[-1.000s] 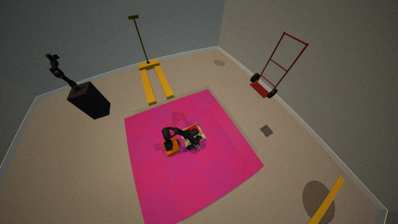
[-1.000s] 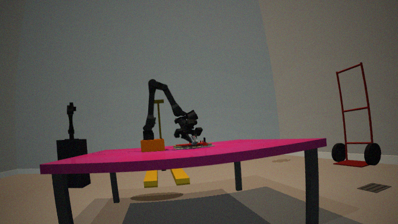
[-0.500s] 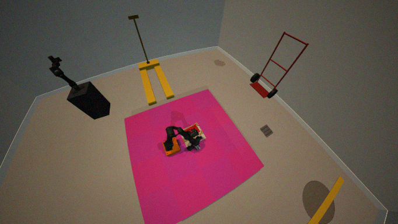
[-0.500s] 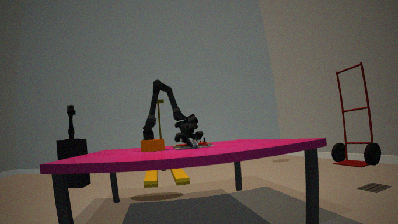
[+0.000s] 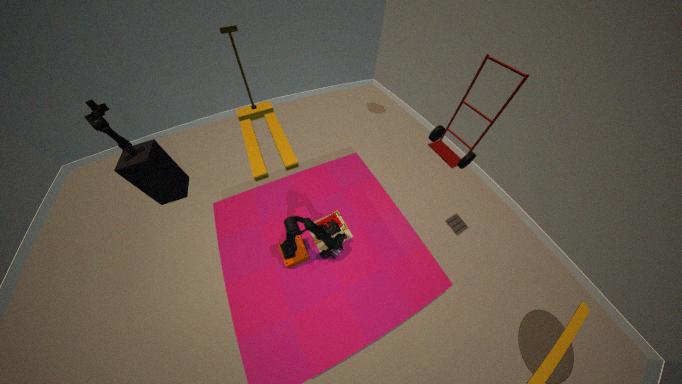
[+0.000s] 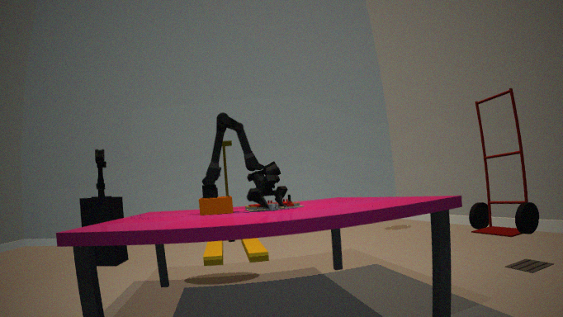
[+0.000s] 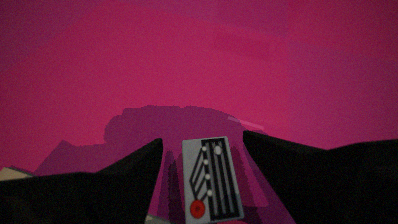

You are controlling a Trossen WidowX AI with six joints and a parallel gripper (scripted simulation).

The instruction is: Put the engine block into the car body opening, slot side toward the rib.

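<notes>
1. The gripper (image 7: 203, 139) stands open, dark fingers on both sides.
2. Between them, clear of both, is the grey engine block (image 7: 212, 179), with black stripes, pale dots and a red disc.
3. Around and beyond the fingers spreads the pink surface (image 7: 200, 65), with shadows.

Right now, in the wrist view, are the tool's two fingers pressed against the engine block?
No, magenta shows between the engine block and each of the fingers.

workshop-like room | yellow pallet jack (image 5: 255, 114) (image 6: 214, 250) | red hand truck (image 5: 441, 152) (image 6: 503, 154) | floor grate (image 5: 456, 224) (image 6: 529, 266)
</notes>
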